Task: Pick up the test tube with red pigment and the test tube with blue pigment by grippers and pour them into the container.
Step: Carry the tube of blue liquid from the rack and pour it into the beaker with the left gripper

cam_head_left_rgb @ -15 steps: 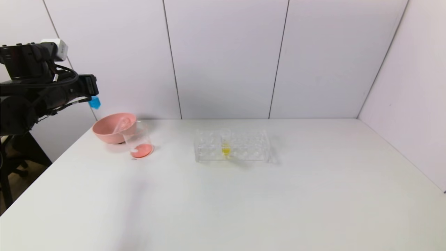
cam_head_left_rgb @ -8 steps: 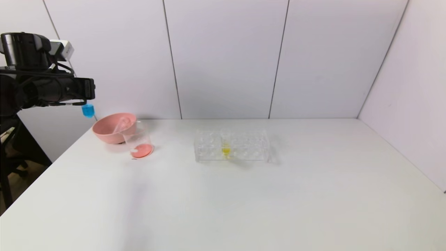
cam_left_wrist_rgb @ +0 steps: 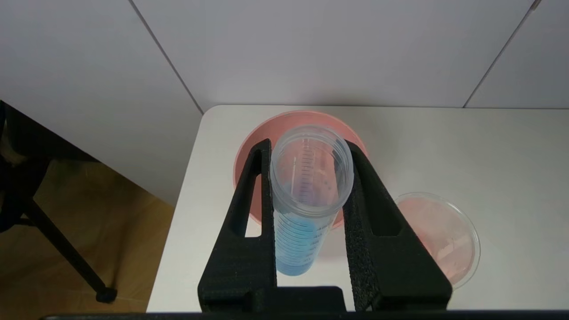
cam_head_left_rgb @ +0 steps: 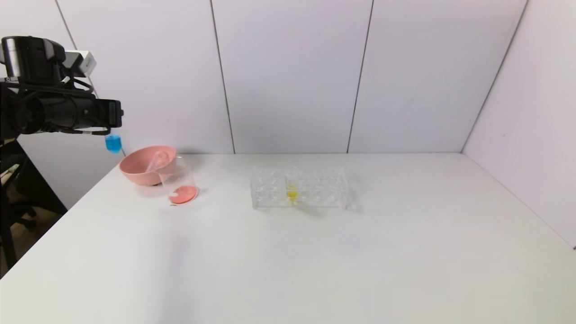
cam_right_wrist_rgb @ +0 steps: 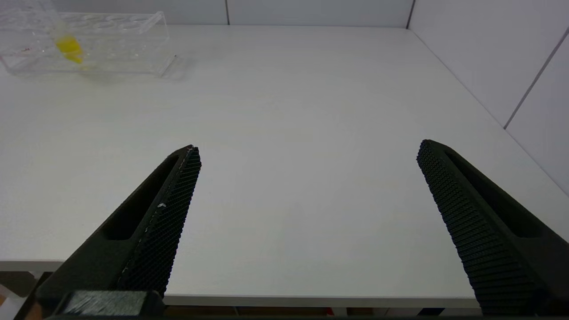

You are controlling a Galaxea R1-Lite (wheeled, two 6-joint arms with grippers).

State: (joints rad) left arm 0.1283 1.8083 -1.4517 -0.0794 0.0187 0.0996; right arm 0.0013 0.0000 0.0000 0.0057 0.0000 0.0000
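We held the blue tube upright above the pink bowl at the bench's far left corner.

Since the earlier frames our left gripper [cam_left_wrist_rgb: 307,178] had rolled from a tilt to level and dipped slightly, so the blue tube [cam_left_wrist_rgb: 302,209] that had slanted now hung straight, its blue end [cam_head_left_rgb: 113,143] showing just above and left of the pink bowl [cam_head_left_rgb: 143,167]. The jaws were closed on that tube, one on each side of it. The beaker [cam_head_left_rgb: 179,182] stood touching the bowl's front right, a red layer in its bottom, unmoved. The rack [cam_head_left_rgb: 299,188] with the yellow tube [cam_head_left_rgb: 291,185] stayed at mid-bench. Our right gripper [cam_right_wrist_rgb: 306,186] hung near the bench's front edge, jaws spread wide and holding nothing.
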